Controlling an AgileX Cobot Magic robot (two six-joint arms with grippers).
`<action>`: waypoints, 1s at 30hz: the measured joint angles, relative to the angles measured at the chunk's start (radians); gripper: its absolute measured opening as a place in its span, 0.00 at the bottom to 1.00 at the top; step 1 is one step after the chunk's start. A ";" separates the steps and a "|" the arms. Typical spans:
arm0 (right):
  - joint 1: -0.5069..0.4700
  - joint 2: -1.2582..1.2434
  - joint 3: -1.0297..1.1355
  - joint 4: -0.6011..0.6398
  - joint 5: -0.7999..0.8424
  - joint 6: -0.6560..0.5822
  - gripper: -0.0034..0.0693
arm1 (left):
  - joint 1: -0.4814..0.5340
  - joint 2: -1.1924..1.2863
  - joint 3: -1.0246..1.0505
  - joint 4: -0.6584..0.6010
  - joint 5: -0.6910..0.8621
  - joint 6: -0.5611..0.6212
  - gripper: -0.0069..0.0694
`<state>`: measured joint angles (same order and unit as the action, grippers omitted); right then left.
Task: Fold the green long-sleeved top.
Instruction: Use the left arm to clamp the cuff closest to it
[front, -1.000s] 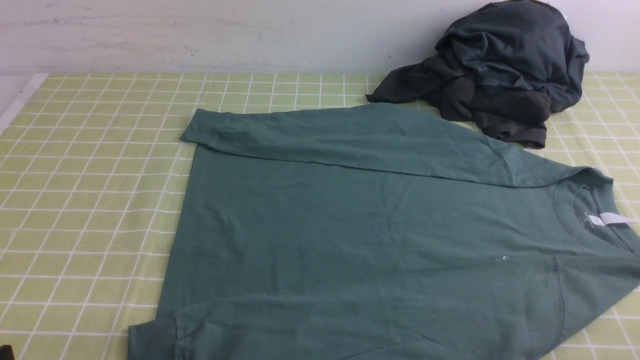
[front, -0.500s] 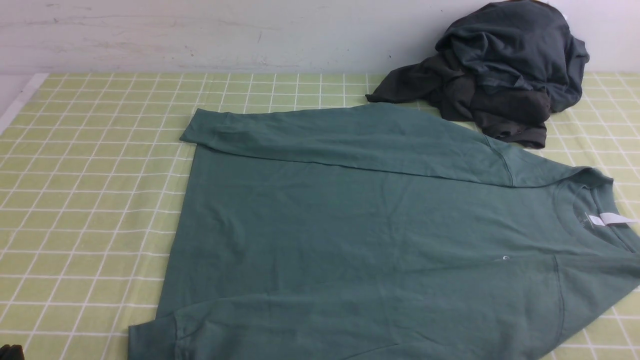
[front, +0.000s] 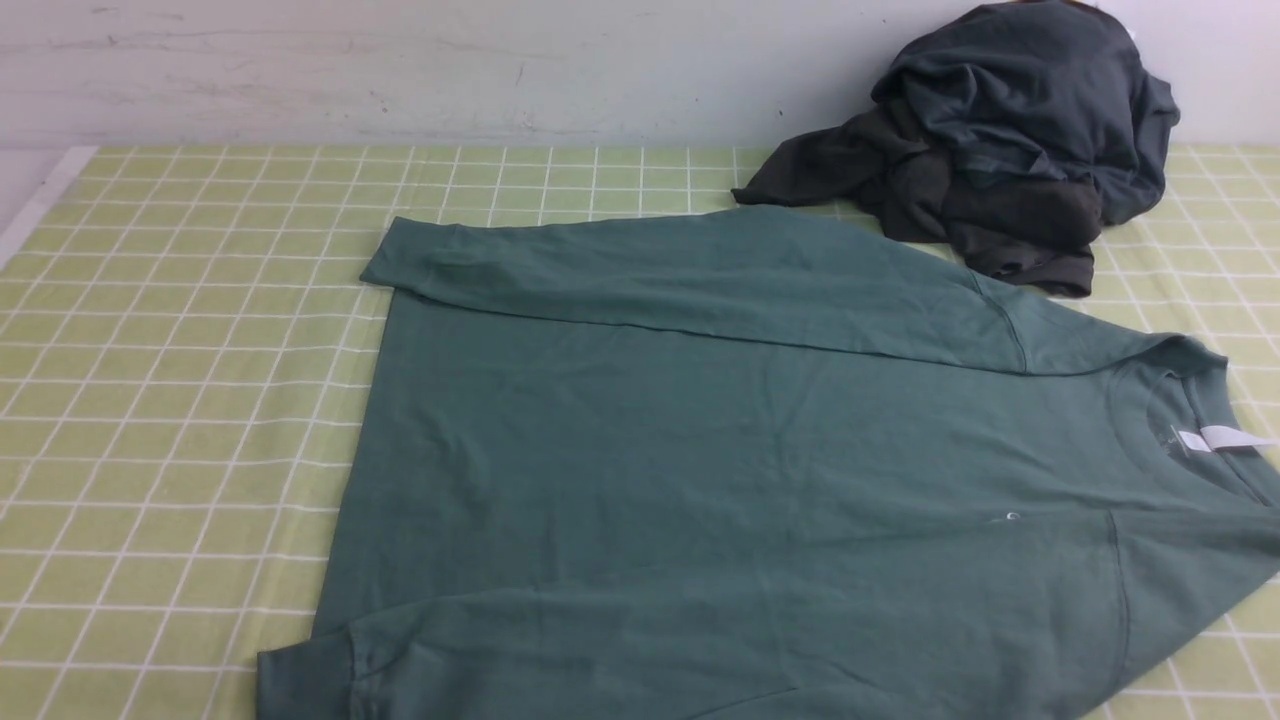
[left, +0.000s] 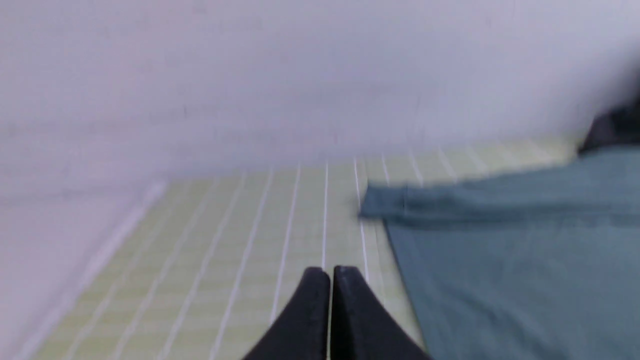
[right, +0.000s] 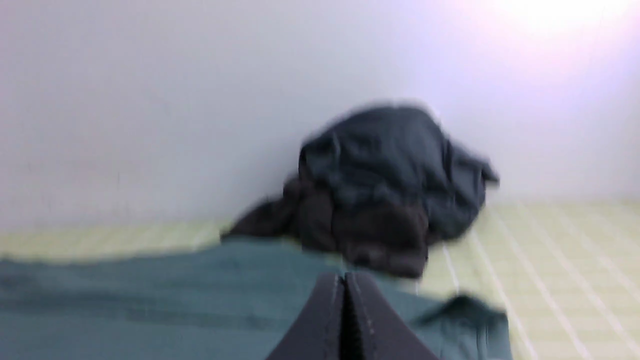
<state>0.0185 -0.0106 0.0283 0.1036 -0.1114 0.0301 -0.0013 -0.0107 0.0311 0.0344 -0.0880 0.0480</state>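
Observation:
The green long-sleeved top (front: 720, 470) lies flat across the checked table, neck and white label (front: 1215, 440) at the right, hem at the left. Both sleeves are folded in over the body, one along the far edge (front: 640, 270), one along the near edge (front: 600, 650). Neither gripper shows in the front view. In the left wrist view my left gripper (left: 330, 272) is shut and empty, above the cloth beside the top's hem (left: 500, 260). In the right wrist view my right gripper (right: 344, 277) is shut and empty, over the top (right: 150, 300).
A dark charcoal-grey heap of clothes (front: 1000, 140) sits at the back right against the wall, touching the top's far shoulder; it also shows in the right wrist view (right: 380, 190). The yellow-green checked tablecloth (front: 180, 400) spreads left of the top. A white wall runs behind.
A dark bit of the left arm at the bottom left corner of the front view has dropped out of sight. The top has not moved.

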 joint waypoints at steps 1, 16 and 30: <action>0.000 0.000 0.000 0.000 -0.060 0.002 0.03 | 0.000 0.000 0.000 0.000 -0.071 0.000 0.09; 0.000 0.082 -0.146 0.033 -0.498 0.199 0.03 | 0.000 0.098 -0.324 0.040 -0.367 -0.303 0.09; 0.025 0.676 -0.665 0.021 0.466 -0.136 0.03 | 0.000 0.800 -0.736 0.086 0.559 -0.341 0.09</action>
<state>0.0431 0.6655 -0.6365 0.1247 0.3545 -0.1061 -0.0013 0.7891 -0.7053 0.1201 0.4710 -0.2934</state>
